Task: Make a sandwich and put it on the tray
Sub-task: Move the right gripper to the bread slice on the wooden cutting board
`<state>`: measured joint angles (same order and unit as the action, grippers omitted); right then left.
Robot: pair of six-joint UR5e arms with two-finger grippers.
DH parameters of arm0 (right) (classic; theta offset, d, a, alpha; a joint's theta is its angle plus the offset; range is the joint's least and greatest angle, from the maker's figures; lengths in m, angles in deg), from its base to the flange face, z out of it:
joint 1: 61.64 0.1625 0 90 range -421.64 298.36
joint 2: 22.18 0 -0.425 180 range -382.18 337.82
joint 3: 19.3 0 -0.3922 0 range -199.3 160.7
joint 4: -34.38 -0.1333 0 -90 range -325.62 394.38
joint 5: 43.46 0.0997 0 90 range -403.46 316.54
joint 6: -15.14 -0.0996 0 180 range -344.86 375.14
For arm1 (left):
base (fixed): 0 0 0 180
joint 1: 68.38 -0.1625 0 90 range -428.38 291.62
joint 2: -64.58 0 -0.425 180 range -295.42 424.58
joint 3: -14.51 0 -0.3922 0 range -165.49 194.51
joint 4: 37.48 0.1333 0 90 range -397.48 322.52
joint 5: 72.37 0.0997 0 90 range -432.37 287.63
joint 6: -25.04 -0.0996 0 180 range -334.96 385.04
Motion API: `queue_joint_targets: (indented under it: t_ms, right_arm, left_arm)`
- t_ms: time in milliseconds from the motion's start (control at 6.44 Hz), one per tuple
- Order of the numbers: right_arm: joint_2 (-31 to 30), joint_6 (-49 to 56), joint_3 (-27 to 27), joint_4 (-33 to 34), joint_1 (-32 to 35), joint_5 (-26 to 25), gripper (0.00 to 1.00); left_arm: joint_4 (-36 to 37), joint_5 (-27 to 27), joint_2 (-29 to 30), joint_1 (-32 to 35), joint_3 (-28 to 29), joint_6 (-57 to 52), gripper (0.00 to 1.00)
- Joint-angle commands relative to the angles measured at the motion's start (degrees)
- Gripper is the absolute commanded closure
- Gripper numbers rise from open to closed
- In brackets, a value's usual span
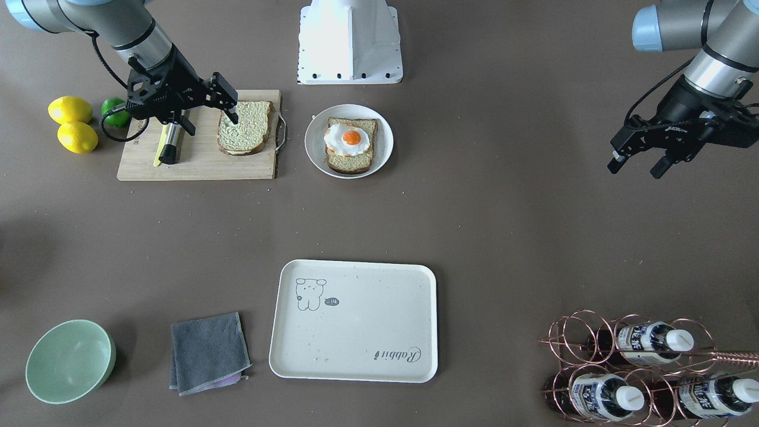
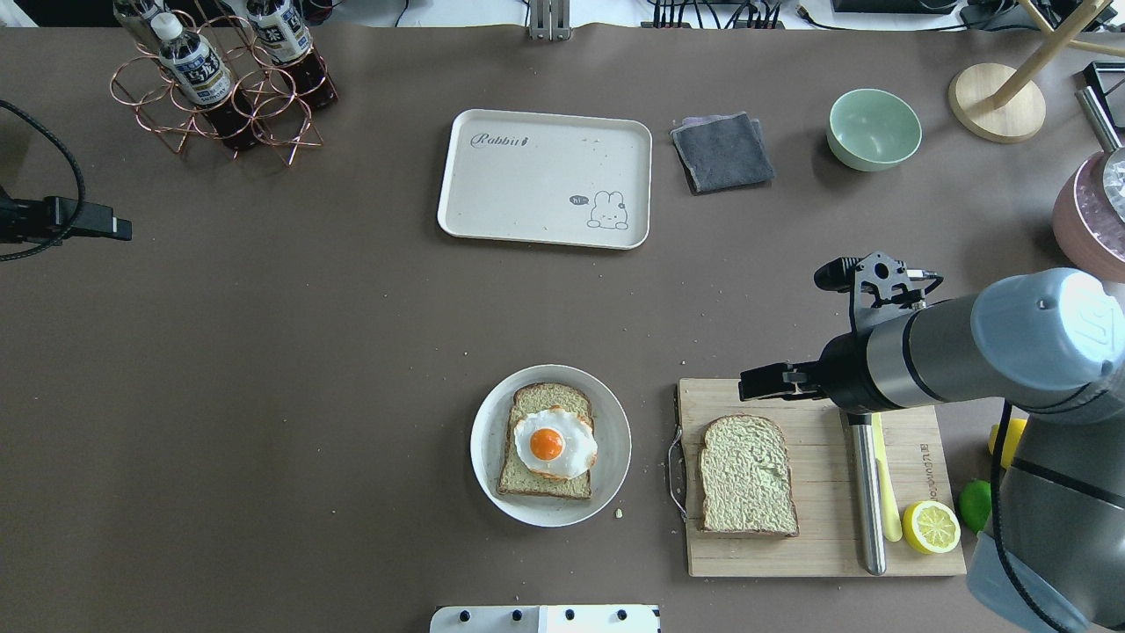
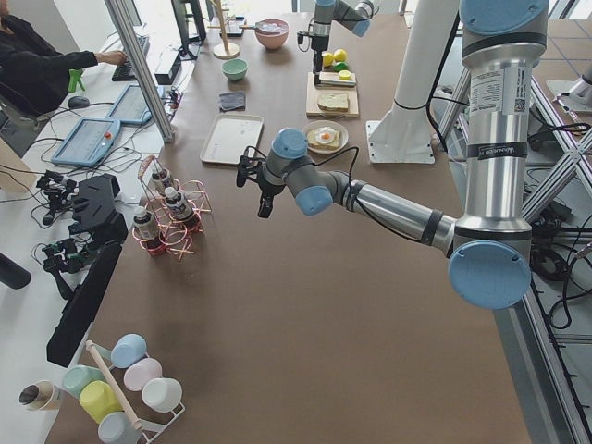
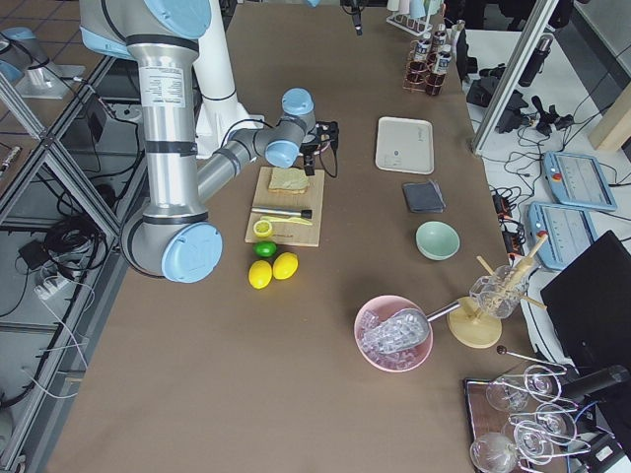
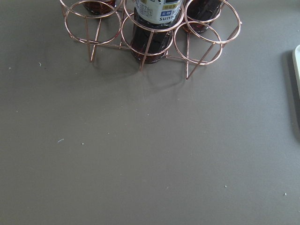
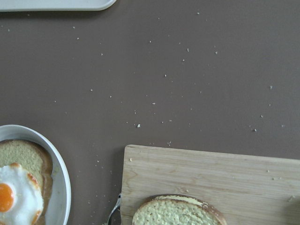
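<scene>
One bread slice (image 1: 244, 127) with a greenish-tan face lies on the wooden cutting board (image 1: 201, 160); it also shows in the overhead view (image 2: 747, 475). A second slice with the fried egg (image 1: 350, 139) on top sits on a round grey-white plate (image 1: 314, 145). The cream-white tray (image 1: 367, 338) stands bare at mid-table, far from both. My right gripper (image 1: 210, 121) hovers open and empty over the board, one finger above the slice's edge. My left gripper (image 1: 637, 165) is open and empty, raised over bare table far to the side.
A knife (image 1: 171, 145) lies on the board beside the slice. Two lemons (image 1: 71, 110) and a lime (image 1: 115, 112) sit past the board. A green bowl (image 1: 70, 360), a grey cloth (image 1: 209, 351) and a copper bottle rack (image 1: 640, 367) flank the tray.
</scene>
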<state>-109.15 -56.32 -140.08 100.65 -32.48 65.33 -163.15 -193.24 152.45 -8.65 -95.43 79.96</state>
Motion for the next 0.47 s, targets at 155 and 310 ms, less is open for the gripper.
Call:
queue_joint_targets:
  t_ms: [155, 310]
  right_arm:
    - [-4.8, -2.5, 0.8, -7.1, -8.5, -6.8, 0.0]
    - [-7.2, -2.5, 1.7, -10.9, -9.3, -7.4, 0.0]
  left_arm:
    - [-0.2, 0.3, 0.4, -0.3, 0.0, 0.4, 0.02]
    - [-0.2, 0.3, 0.5, -0.3, 0.3, 0.3, 0.02]
